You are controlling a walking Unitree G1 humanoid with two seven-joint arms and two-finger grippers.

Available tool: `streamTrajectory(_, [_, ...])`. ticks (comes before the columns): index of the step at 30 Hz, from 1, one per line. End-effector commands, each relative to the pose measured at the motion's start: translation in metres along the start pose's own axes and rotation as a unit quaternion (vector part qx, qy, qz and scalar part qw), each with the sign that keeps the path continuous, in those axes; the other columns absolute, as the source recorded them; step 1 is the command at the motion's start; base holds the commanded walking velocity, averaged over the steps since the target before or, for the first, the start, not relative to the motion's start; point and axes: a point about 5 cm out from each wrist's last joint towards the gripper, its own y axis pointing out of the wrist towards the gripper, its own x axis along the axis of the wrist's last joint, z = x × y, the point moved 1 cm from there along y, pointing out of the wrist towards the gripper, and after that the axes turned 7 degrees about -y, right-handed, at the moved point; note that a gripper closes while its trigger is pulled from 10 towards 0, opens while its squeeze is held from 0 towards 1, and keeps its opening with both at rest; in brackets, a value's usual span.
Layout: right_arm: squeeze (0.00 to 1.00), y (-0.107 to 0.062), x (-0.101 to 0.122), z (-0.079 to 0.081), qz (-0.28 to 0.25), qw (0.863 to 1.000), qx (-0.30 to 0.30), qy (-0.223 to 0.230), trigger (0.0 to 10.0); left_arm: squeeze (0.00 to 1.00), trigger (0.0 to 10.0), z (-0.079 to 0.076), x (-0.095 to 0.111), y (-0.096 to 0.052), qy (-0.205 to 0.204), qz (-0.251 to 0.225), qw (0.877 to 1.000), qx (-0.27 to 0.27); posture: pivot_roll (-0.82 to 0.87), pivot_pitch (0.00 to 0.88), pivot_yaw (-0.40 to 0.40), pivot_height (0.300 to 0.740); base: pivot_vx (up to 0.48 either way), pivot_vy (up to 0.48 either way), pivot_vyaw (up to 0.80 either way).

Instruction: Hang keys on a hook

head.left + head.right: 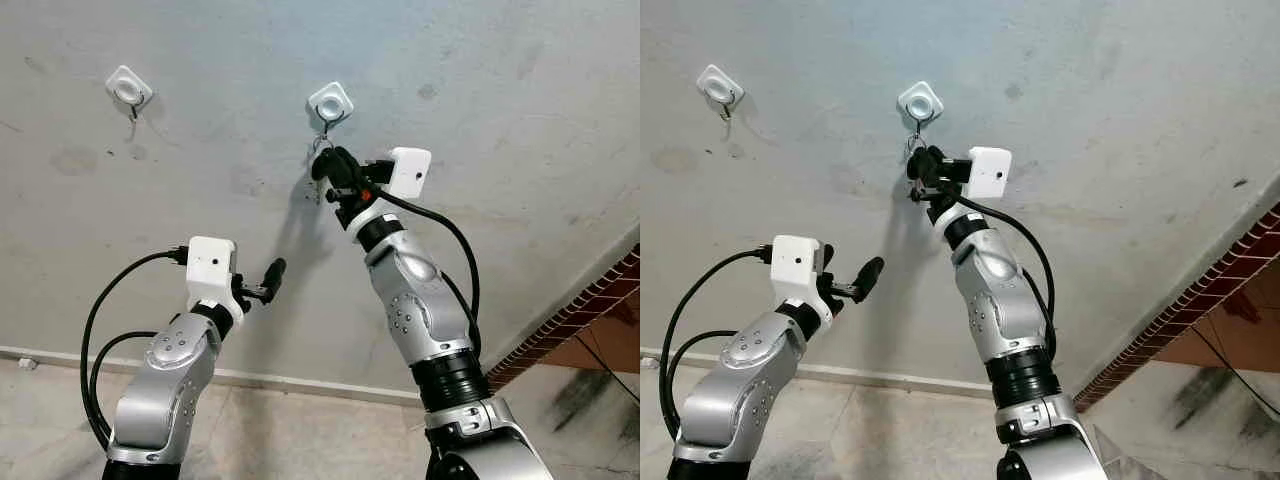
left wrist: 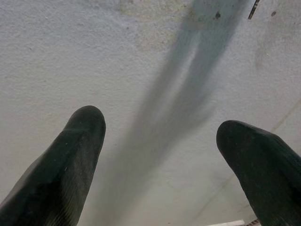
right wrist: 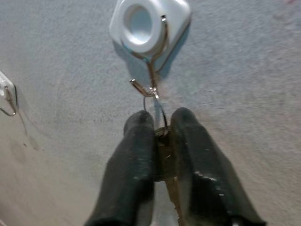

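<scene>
The right gripper [image 3: 160, 123] has its jaws clamped on the keys [image 3: 162, 157], whose ring sits on the wire of the white wall hook [image 3: 149, 28]. The left gripper [image 2: 160, 141], lower along the wall [image 1: 500, 80], hovers with jaws wide apart, holding nothing.

A rough grey plaster wall [image 1: 520, 90] carries faint stains and soft shadows. A pale skirting [image 1: 300, 385] runs along its base above a mottled stone floor [image 1: 280, 440]. At the right edge, red brickwork [image 1: 590, 305] slants upward.
</scene>
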Motion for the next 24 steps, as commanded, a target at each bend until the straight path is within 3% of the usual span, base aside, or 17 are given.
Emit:
streamTrajectory(1, [1.0, 0.0, -0.008, 0.021, 0.001, 0.999, 0.01, 0.037, 10.0, 0.0, 10.0, -0.004, 0.003, 0.0, 0.001, -0.002, 1.0, -0.008, 0.21, 0.07, -0.056, 0.74, 0.0, 0.0, 0.0])
streamTrajectory(14, [1.0, -0.002, -0.007, 0.02, -0.007, 1.0, -0.001, -0.006, 10.0, 0.0, 10.0, -0.004, 0.002, 0.0, 0.004, 0.001, 1.0, -0.008, 0.21, 0.072, -0.058, 0.74, 0.0, 0.0, 0.0])
streamTrajectory(24, [1.0, -0.015, -0.005, 0.008, -0.013, 0.999, -0.016, -0.047, 10.0, 0.0, 10.0, -0.005, 0.002, 0.001, 0.003, 0.001, 1.0, -0.011, 0.2, 0.07, -0.056, 0.74, 0.0, 0.0, 0.0])
